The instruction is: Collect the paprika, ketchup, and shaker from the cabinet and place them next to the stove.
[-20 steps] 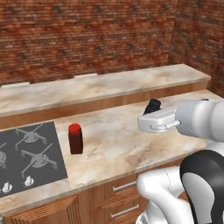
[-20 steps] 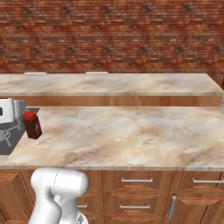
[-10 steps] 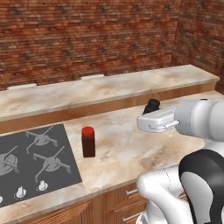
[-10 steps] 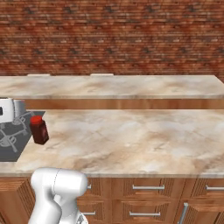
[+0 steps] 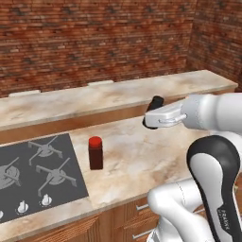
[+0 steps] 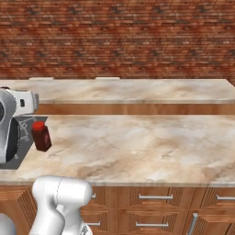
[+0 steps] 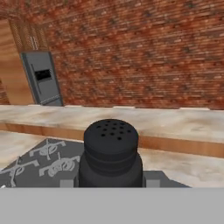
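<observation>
The gripper (image 7: 111,183) pinches the shaker (image 7: 111,153), low in the hand view's centre. The paprika (image 5: 96,152) already stands beside the stove (image 5: 38,170), lower left. Next judged: lower the shaker near that jar.

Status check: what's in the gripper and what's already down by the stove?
Gripper shut on the shaker, held above the counter. Paprika standing on the counter beside the stove. Nothing between them.
</observation>
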